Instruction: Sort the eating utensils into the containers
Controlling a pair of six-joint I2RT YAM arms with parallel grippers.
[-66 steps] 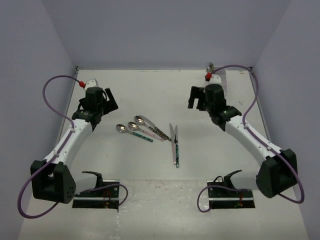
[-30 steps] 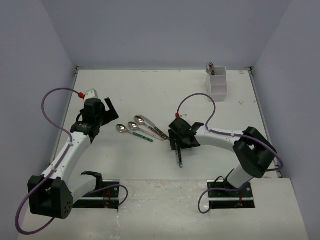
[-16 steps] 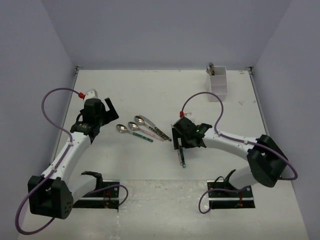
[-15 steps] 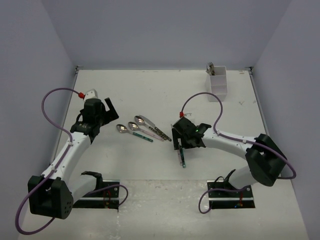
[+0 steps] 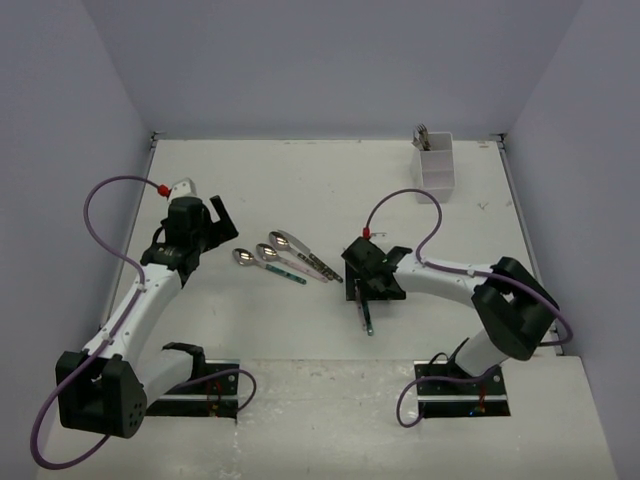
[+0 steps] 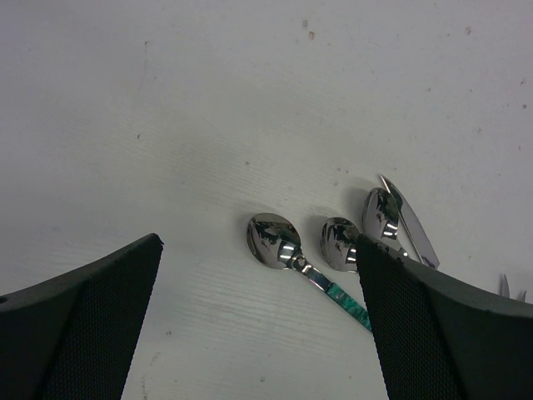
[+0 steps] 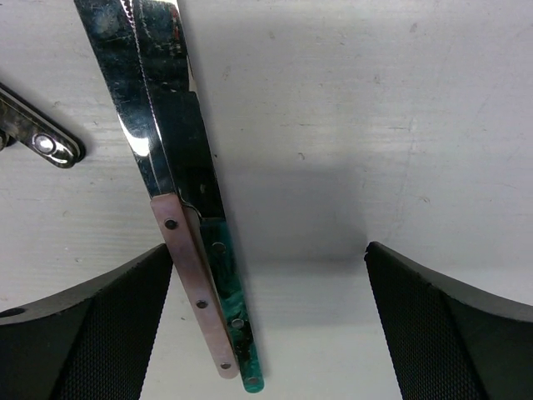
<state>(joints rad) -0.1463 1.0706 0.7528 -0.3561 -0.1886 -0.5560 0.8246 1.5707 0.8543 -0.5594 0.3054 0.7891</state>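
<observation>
**A:** How does the right gripper (image 7: 265,250) stand?

**B:** Spread wide and empty, low over the pink-handled steel knife (image 7: 187,283) and the teal-handled steel knife (image 7: 226,312). They lie touching, side by side, on the white table (image 7: 391,100). Both handles sit at nine o'clock in the gap, hard by one finger (image 7: 92,333).

**A:** How would it grasp well?

**B:** I'd shift it toward nine o'clock, centre one handle and pinch across it. Otherwise both may lift. The white rectangular plastic holder (image 5: 436,170) waits well apart at one o'clock.

**A:** And the left gripper (image 6: 258,242)?

**B:** Also wide and empty, above three shiny metal spoons (image 6: 273,240).
</observation>
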